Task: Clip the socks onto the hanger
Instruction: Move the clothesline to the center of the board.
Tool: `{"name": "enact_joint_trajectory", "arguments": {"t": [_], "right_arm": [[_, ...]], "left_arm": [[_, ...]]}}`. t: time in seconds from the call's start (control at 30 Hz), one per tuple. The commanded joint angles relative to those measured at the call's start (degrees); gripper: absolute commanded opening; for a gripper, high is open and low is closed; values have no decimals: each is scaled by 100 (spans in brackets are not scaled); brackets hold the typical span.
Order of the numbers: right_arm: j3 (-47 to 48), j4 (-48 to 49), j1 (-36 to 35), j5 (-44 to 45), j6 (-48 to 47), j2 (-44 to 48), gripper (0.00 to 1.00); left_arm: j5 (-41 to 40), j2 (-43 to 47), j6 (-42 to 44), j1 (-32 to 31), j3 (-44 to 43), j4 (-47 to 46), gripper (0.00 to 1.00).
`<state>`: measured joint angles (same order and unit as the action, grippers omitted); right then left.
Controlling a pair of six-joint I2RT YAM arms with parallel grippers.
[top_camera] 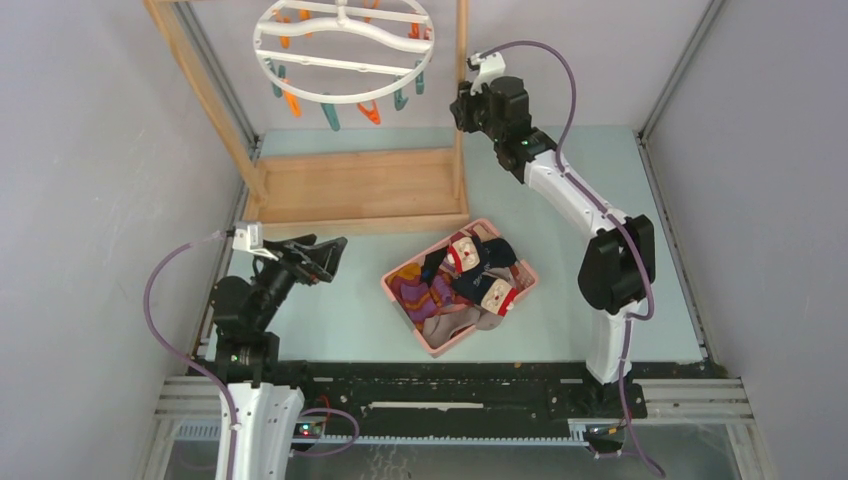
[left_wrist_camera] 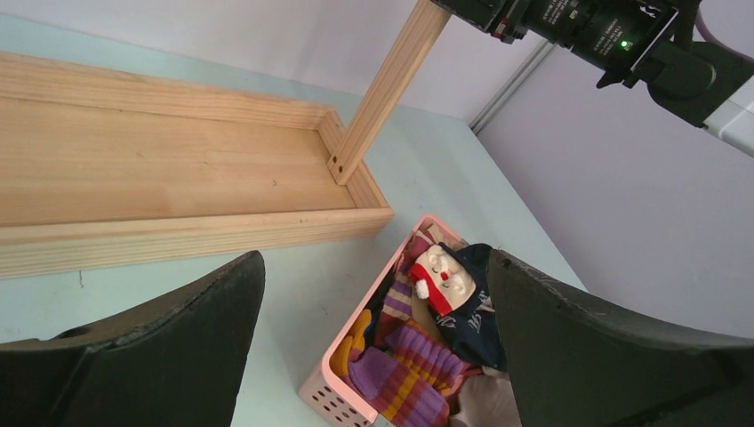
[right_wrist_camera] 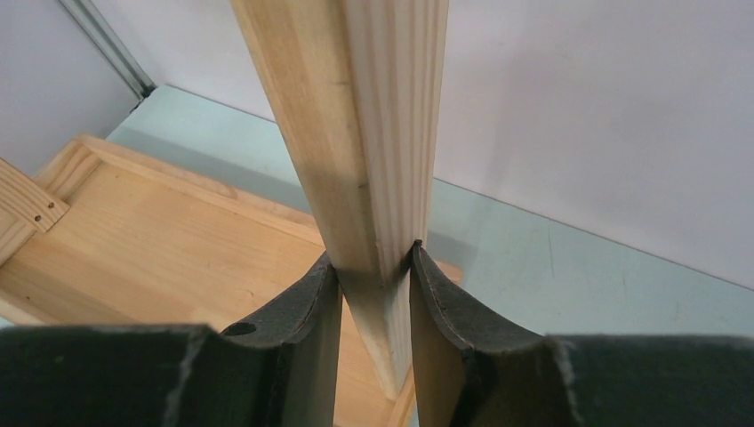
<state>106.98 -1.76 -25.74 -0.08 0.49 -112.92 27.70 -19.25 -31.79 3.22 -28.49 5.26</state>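
Left pincer (left_wrist_camera: 374,256) near socks (left_wrist_camera: 418,365) in basket (left_wrist_camera: 329,388)

Table (top_camera: 600,200): wooden rack base (top_camera: 355,190), pink basket (top_camera: 408,315)

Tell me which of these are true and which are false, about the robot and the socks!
1. The socks are in the pink basket. True.
2. The right gripper is squeezing a wooden post. True.
3. The left gripper is holding a sock. False: the left gripper is open with nothing in it, above the table near the basket.
4. One sock is clipped to the hanger. False: the hanger has only its orange and teal clips hanging from it, with no sock on any of them.
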Motion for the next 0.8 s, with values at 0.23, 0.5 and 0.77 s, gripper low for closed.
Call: {"name": "enact_joint_trajectory", "arguments": {"t": [0.23,0.5,0.77], "right_arm": [[-766,123,986,200,65,1179,28],[-1524,112,1761,-559,-40,1799,29],[-1777,-95,2675,-1429,-302,2096,30]], "left_arm": [[388,99,-256,-37,133,-289,100],[506,80,-306,-50,131,-408,100],[585,-141,-512,-91,236,-805,100]]}}
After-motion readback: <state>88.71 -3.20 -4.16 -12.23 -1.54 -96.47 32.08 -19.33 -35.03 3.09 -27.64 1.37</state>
